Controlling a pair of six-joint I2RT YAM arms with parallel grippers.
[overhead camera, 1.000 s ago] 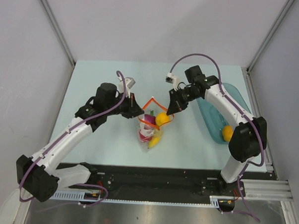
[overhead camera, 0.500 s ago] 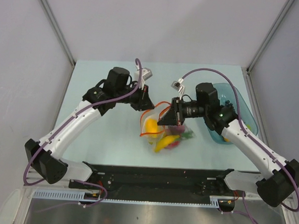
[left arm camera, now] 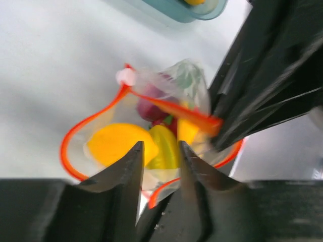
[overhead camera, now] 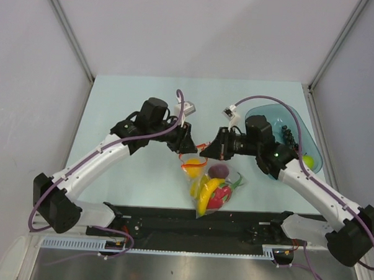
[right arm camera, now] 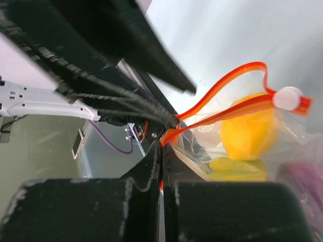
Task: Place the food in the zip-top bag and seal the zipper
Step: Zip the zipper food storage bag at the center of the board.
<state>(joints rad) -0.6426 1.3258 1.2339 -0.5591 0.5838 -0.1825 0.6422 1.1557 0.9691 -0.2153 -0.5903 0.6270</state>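
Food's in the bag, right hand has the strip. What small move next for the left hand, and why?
Probably bring the left hand to the white slider and close on it. The zipper gapes open, the right hand pinches its far end, and the left hand's jaws stand apart.
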